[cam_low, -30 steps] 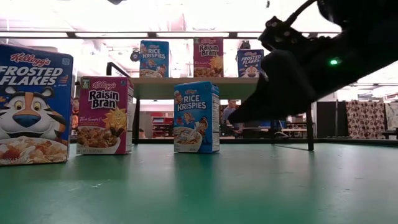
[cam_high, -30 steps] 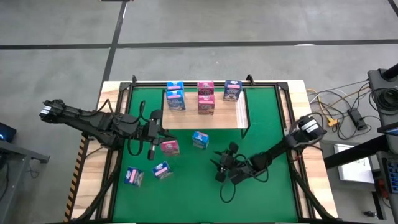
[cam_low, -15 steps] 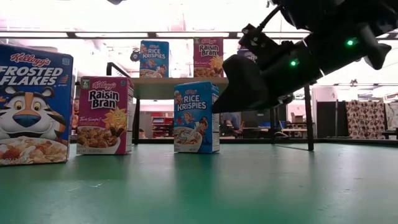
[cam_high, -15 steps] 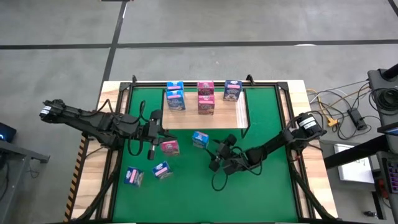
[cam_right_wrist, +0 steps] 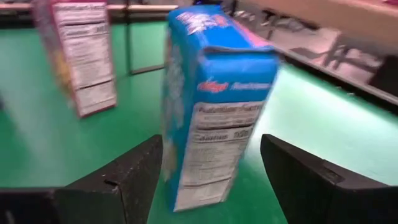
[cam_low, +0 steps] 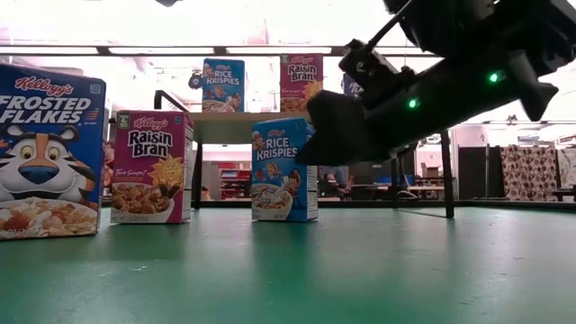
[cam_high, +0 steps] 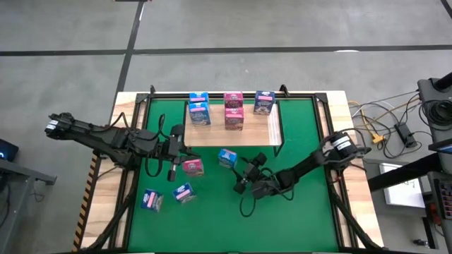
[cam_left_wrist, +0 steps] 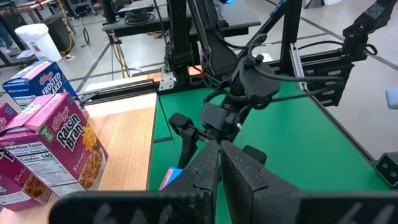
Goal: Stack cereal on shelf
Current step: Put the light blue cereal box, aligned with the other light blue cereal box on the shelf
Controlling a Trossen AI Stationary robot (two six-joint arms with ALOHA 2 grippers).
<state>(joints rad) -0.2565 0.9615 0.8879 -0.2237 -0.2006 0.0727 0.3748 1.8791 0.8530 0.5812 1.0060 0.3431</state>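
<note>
The right pincer (cam_high: 242, 185) hangs low over the green counter (cam_high: 304, 212), fingers spread. A light blue box (cam_high: 227, 158) stands upright on the counter straight ahead of it, near the shelf (cam_high: 233, 135). The left pincer (cam_high: 173, 154), pressed together, waits beside a pink box (cam_high: 192, 166).

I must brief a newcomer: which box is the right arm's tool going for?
On the green mat, just in front of the shelf, stands a light blue Rice Krispies box. The open right tool faces it. Its neighbour, the Raisin Bran box, is pink.
</note>
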